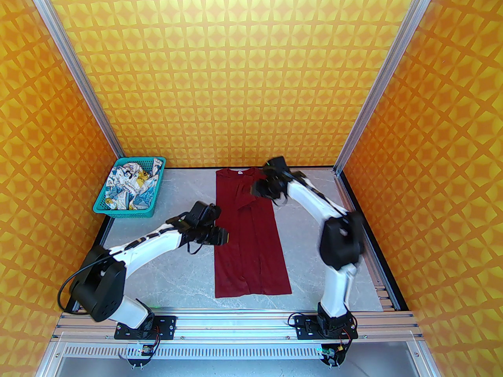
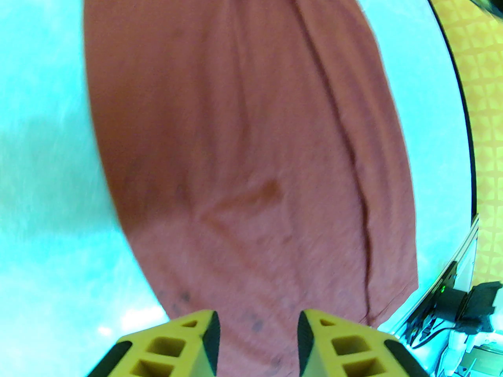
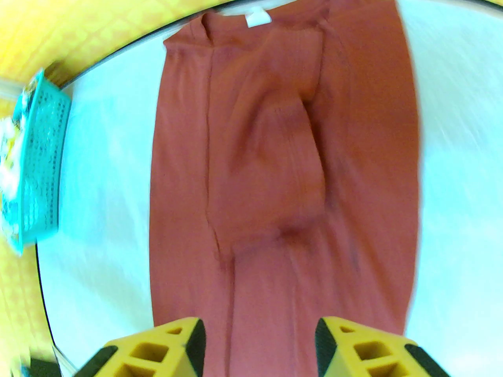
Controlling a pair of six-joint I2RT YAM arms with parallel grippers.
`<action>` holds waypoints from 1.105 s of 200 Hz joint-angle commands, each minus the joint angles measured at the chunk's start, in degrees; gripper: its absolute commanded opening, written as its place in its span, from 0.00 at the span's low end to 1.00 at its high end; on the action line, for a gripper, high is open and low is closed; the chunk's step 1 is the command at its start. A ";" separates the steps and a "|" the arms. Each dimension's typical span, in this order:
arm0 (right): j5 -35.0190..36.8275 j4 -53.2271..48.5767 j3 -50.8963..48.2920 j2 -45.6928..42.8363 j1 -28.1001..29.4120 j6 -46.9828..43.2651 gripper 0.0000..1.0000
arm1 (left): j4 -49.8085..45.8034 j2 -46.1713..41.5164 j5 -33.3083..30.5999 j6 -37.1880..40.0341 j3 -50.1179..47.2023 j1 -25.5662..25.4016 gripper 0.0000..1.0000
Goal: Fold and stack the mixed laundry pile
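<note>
left gripper [image 1: 221,236]: jaws apart w/ a clear gap, nothing between them. it sits over the left edge of the dark red t-shirt [image 1: 251,249], abt mid-length. in the left wrist view only red cloth shows in the gap between the yellow fingers [image 2: 177,348]; can't tell if the tips touch the fabric.

right gripper [image 1: 257,189]: also spread wide, holding nothing. it's above the shirt's upper right part, near the collar end, blurred in the top view. the right wrist view shows red cloth between the fingers [image 3: 157,352] and no pinch on it.

t-shirt lies flat on the grey table [image 1: 177,273], between the 2 arms, running lengthwise. collar is at the far end by the back wall, hem toward the arm bases. both sides are folded in, so it's a long narrow strip w/ lengthwise creases. a folded-in sleeve lies slanted across the upper middle, bunched a bit. small white neck label [image 3: 258,17] shows at the collar.

white printed garment [image 1: 129,187] w/ blue, yellow and black graphics sits crumpled in the teal basket [image 1: 122,212] at the far left corner, well apart from the shirt.
</note>
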 commanded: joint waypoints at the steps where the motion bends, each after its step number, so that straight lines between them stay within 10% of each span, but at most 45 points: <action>1: 0.13 0.38 -11.84 -5.92 -0.36 -2.22 0.51 | -1.90 -2.63 -0.71 -2.20 -3.31 -0.14 0.39; 90: -3.99 -6.91 -44.53 -33.91 -0.78 2.86 0.57 | -8.34 -7.42 0.89 -6.34 -10.62 -3.25 0.44; 221: -7.32 -9.47 -60.28 -45.25 0.90 15.57 0.53 | -8.05 -8.61 4.39 -10.24 -16.07 -9.80 0.50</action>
